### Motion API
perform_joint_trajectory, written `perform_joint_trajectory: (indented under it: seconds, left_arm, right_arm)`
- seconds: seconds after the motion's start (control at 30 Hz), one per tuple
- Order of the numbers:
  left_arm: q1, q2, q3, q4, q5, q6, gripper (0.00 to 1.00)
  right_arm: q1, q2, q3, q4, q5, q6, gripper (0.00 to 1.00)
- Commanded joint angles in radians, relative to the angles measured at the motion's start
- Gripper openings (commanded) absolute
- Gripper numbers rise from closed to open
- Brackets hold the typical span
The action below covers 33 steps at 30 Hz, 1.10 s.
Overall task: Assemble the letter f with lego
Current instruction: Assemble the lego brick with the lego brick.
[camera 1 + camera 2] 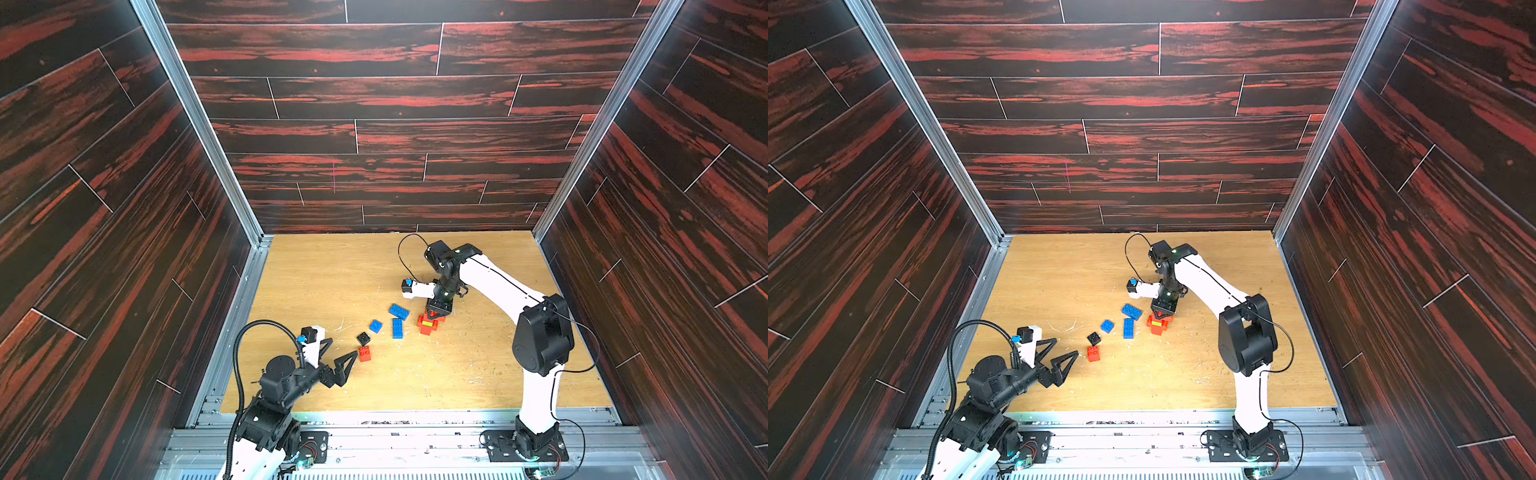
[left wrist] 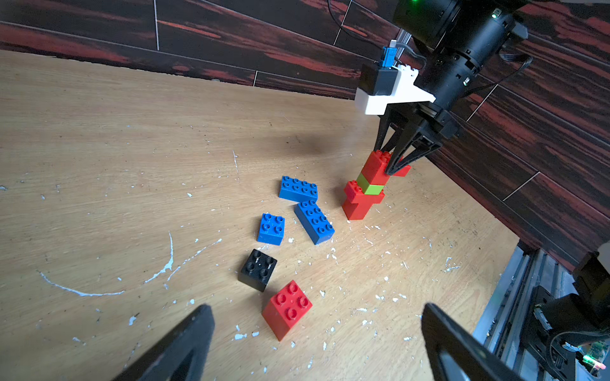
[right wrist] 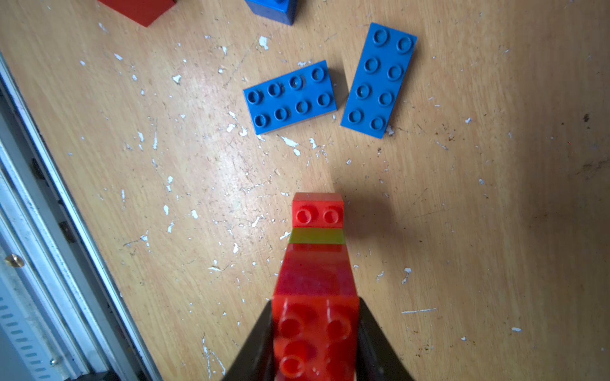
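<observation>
The lego lies mid-table. A stack [image 1: 429, 325] [image 1: 1158, 325] [image 2: 363, 198] of red bricks with a lime green brick [image 3: 316, 237] between them stands upright. My right gripper [image 1: 434, 313] [image 1: 1161, 313] [image 2: 391, 165] [image 3: 315, 301] comes down from above and is shut on the stack's top red brick [image 3: 315, 333]. To the stack's left lie two blue oblong bricks [image 2: 298, 188] [image 2: 314, 221], a blue square brick [image 2: 271, 228], a black brick [image 2: 258, 269] and a loose red square brick [image 2: 287, 308]. My left gripper [image 1: 343, 347] [image 1: 1065, 347] [image 2: 317, 306] is open, held well above the table.
Dark wood-patterned walls [image 1: 374, 187] close in the wooden table [image 1: 332, 282] on three sides. A metal rail [image 1: 415, 415] runs along the front edge, with both arm bases on it. White scratches and flecks mark the tabletop.
</observation>
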Motion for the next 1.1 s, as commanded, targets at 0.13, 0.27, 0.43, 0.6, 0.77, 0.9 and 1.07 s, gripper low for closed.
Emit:
perform_joint_trajectory:
  seconds: [0.13,0.27,0.43,0.6,0.77,0.9,1.07]
  left_arm:
    - [-0.002,0.007,-0.005,0.018,-0.003,-0.001,1.0]
    - [-0.002,0.007,-0.005,0.018,-0.003,-0.001,1.0]
    - [-0.002,0.008,-0.004,0.018,-0.003,-0.001,1.0]
    - [-0.002,0.01,-0.004,0.018,-0.003,0.0,1.0]
    - [-0.002,0.014,-0.004,0.019,-0.004,-0.001,1.0]
    - [-0.002,0.014,-0.002,0.021,-0.002,-0.001,1.0]
    - [-0.003,0.014,-0.003,0.021,0.0,-0.001,1.0]
  right_arm:
    - [0.002,0.038,0.026,-0.04,-0.017,0.025,0.38]
    - [0.003,0.039,0.036,-0.048,-0.016,0.03,0.42]
    - [0.003,0.041,0.04,-0.05,-0.018,0.035,0.43]
    - [0.004,0.039,0.05,-0.053,-0.011,0.038,0.43]
    - [0.004,0.018,0.061,-0.065,-0.033,0.033,0.43]
    - [0.003,-0.026,0.052,-0.063,-0.062,0.026,0.43]
    - [0.004,-0.09,0.028,-0.052,-0.09,0.02,0.45]
